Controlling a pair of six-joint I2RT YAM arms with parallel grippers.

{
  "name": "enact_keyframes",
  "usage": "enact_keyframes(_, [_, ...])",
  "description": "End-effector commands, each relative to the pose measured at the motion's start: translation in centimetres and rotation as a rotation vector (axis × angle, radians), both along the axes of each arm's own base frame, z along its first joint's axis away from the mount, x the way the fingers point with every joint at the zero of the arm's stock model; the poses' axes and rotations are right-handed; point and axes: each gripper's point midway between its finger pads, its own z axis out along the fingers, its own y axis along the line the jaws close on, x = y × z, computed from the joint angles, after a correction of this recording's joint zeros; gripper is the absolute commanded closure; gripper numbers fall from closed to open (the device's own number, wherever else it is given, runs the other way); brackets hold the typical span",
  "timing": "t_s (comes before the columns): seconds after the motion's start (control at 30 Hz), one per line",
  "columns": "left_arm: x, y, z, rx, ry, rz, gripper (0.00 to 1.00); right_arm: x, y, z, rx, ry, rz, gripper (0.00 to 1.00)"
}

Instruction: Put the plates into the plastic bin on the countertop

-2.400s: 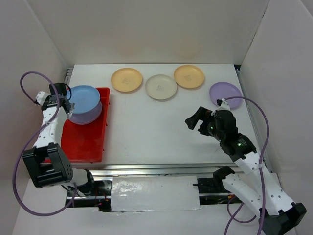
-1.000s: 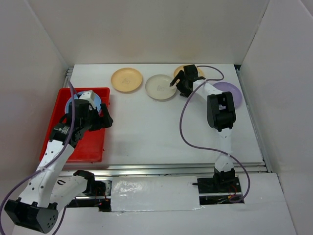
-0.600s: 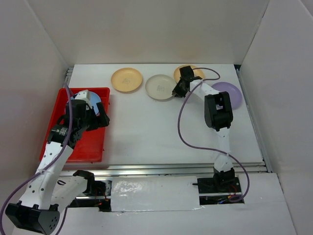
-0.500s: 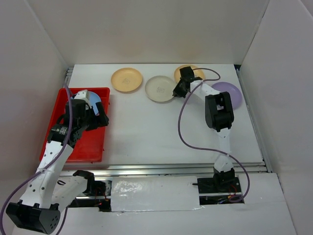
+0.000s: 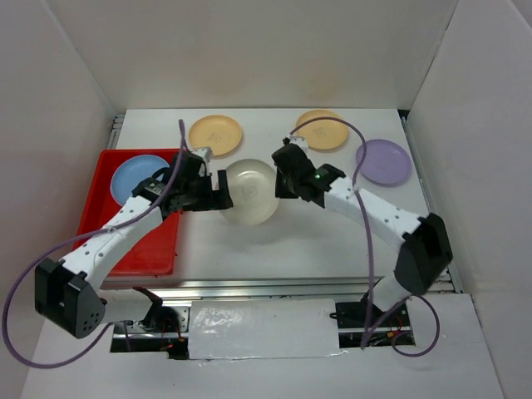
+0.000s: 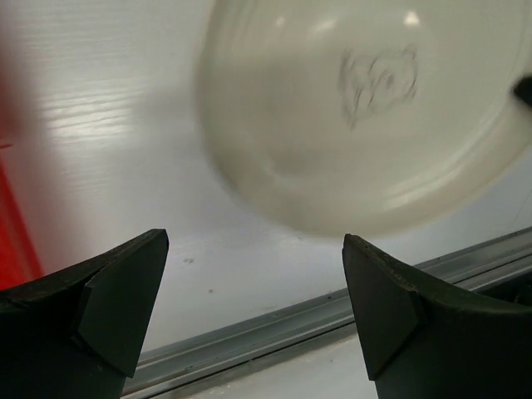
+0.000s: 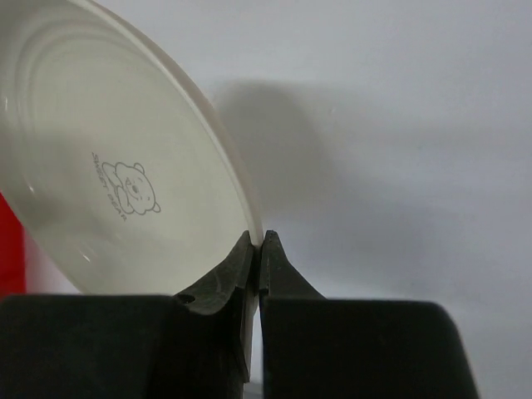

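Shining bright, soft and even from above onto the large flat white countertop [image 5: 274,241] in the top view, leaving only a faint grey shadow beneath the round cream plastic plate [image 5: 252,191]. Smearing with motion blur in the left wrist view, softening the plate's rim and printed mark, sparkling in two small highlights near its top, dissolving the bright red plastic bin [image 6: 10,233] into an unfocused streak. Rendering the left gripper [image 6: 253,241] and right gripper [image 7: 259,243] as near-black silhouettes. Focusing sharply in the right wrist view, throwing a broad soft shadow right of the plate.
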Motion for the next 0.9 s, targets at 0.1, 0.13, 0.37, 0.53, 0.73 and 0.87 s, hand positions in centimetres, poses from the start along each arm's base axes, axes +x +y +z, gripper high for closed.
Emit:
enact_keyframes(0.1, [1.3, -5.4, 0.9, 0.009, -0.02, -0.025, 0.04, -6.5, 0.9, 5.9, 0.206, -0.09, 0.187, 1.0])
enact_keyframes(0.13, [1.0, -5.3, 0.8, 0.025, -0.015, -0.02, 0.05, -6.7, 0.9, 6.7, 0.231, -0.112, 0.194, 1.0])
enact_keyframes(0.37, [-0.1, -5.8, 1.2, 0.051, -0.039, 0.0, 0.88, -9.6, 0.4, 8.8, 0.326, -0.145, 0.252, 1.0])
enact_keyframes(0.53, [0.2, -4.7, 2.9, 0.071, -0.087, 0.087, 1.0, -10.3, -0.2, 8.4, 0.352, -0.139, 0.243, 0.05])
enact_keyframes(0.73, [3.4, 7.7, 5.5, -0.011, -0.098, 0.498, 1.0, -10.1, -5.3, 6.3, 0.337, -0.164, 0.089, 0.0])
enact_keyframes(0.87, [4.2, 18.9, 5.7, -0.121, -0.082, 0.82, 1.0, -10.5, -7.2, 5.4, 0.358, -0.157, 0.073, 0.0])
